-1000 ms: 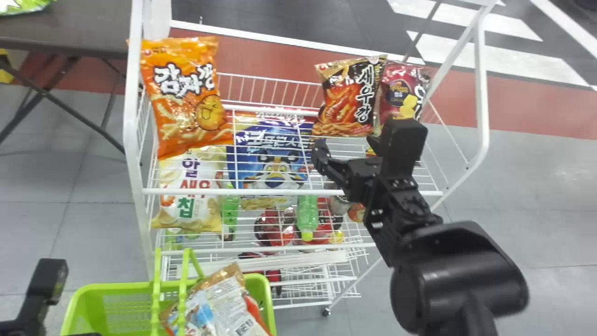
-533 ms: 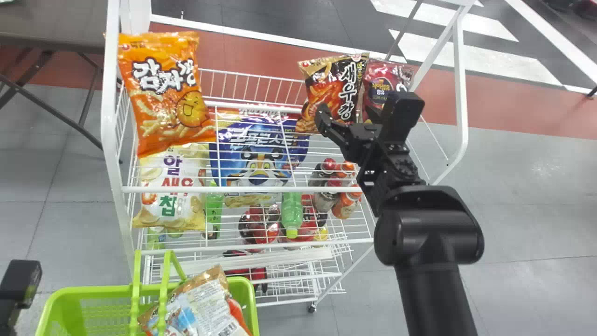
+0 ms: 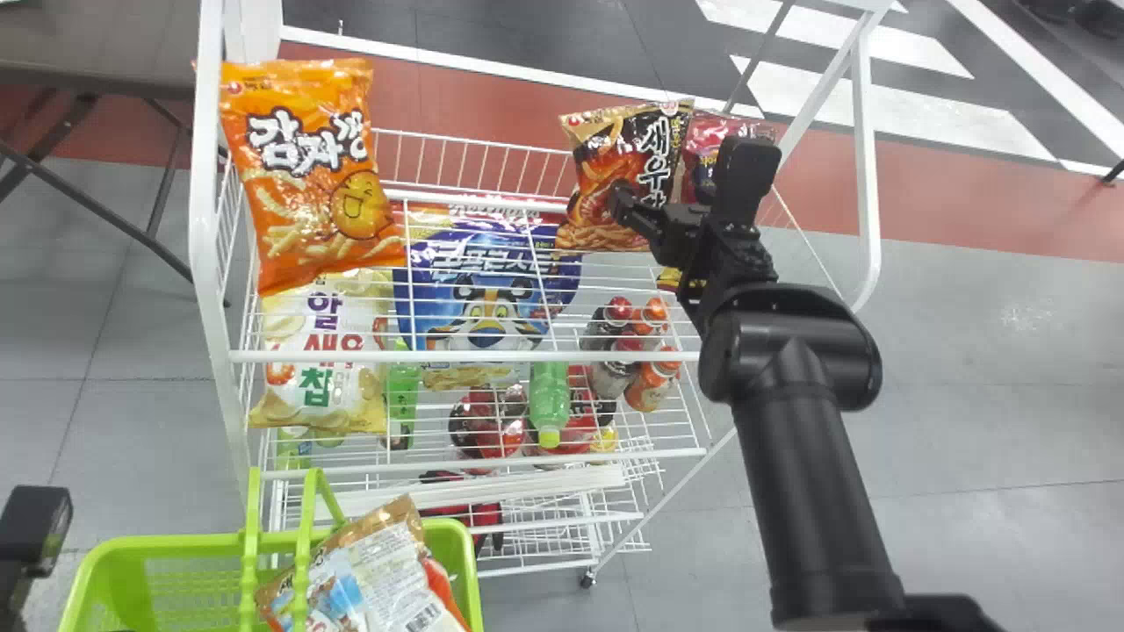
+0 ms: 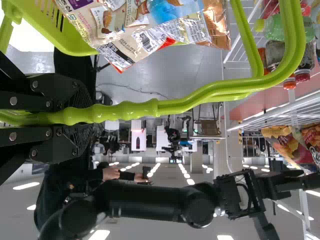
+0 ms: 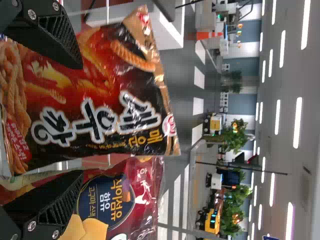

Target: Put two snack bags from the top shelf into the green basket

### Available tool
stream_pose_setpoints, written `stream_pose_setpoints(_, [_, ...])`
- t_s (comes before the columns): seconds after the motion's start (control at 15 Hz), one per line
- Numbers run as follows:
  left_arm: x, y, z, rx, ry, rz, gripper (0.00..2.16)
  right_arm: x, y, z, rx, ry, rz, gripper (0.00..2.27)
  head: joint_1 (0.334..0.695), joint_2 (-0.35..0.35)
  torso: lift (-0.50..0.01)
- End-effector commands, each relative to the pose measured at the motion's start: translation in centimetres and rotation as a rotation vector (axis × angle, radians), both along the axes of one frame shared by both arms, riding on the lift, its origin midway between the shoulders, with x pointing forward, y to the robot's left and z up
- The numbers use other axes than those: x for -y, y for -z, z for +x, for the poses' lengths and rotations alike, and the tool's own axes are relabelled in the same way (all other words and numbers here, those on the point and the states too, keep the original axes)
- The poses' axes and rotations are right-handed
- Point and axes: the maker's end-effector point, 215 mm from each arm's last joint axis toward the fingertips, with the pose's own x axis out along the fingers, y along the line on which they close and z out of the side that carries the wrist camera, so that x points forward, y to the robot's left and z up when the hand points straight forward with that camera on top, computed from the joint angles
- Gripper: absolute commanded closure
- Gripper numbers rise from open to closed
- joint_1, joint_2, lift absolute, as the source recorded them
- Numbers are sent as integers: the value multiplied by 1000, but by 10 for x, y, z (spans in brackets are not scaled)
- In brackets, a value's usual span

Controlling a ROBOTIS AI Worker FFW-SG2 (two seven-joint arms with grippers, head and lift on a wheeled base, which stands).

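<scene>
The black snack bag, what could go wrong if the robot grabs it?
The open right gripper spans parts of the black bag and the red bag, so it might pinch both or knock one over. The packet pokes above the basket's rim, so it might slip out if that tips.

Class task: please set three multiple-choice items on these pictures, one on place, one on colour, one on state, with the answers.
1. Where is the bag showing its printed back?
A) On the floor
B) In the green basket
C) On the dark table

2. What colour is the shelf rack?
A) White
B) Black
C) Yellow

3. How are the right gripper's jaws?
A) Shut together
B) Clamped on a bottle
C) Wide apart

Key:
1. B: it lies within the basket's rim.
2. A: its posts and wires are white.
3. C: a broad gap parts them in the right wrist view.
</scene>
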Motion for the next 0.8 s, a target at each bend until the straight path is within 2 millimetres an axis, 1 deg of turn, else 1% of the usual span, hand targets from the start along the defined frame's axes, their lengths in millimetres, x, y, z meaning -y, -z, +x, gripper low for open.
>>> stream_pose_setpoints(0.0, [1, 0, 3, 2, 5, 2, 2145, -6, 8, 16, -36, -24, -27, 56, 695, -350, -1])
stream_pose_setpoints(0.13, [3, 0, 6, 4, 13, 4, 2145, -17, 18, 19, -65, -62, -43, 93, 695, -350, -1])
stream_pose_setpoints(0.2, [4, 1, 8, 4, 17, 3, 2145, -19, 25, 17, -80, -76, -49, 191, 695, -350, -1])
stream_pose_setpoints(0.27, [4, 0, 9, 5, 16, 3, 2145, -20, 30, 17, -93, -88, -48, 394, 695, -350, -1])
stream_pose_setpoints(0.33, [4, 0, 9, 5, 16, 2, 2145, -22, 36, 16, -106, -97, -43, 839, 695, -350, -1])
stream_pose_setpoints(0.4, [4, 0, 9, 7, 16, 2, 2145, -20, 37, 16, -107, -95, -42, 1484, 695, -350, -1])
stream_pose_setpoints(0.47, [4, 0, 10, 7, 16, 2, 2145, -19, 37, 15, -108, -94, -48, 1791, 695, -350, -1])
stream_pose_setpoints(0.53, [5, 0, 10, 3, 18, 1, 2145, -19, 37, 15, -107, -95, -50, 1973, 695, -350, -1])
stream_pose_setpoints(0.67, [5, 1, 11, 4, 17, 1, 2145, -18, 43, 7, -103, -93, -45, 2094, 695, -350, -1])
stream_pose_setpoints(0.73, [5, 1, 11, 4, 17, 1, 2145, -16, 35, 5, -73, -84, -53, 2138, 695, -350, -1])
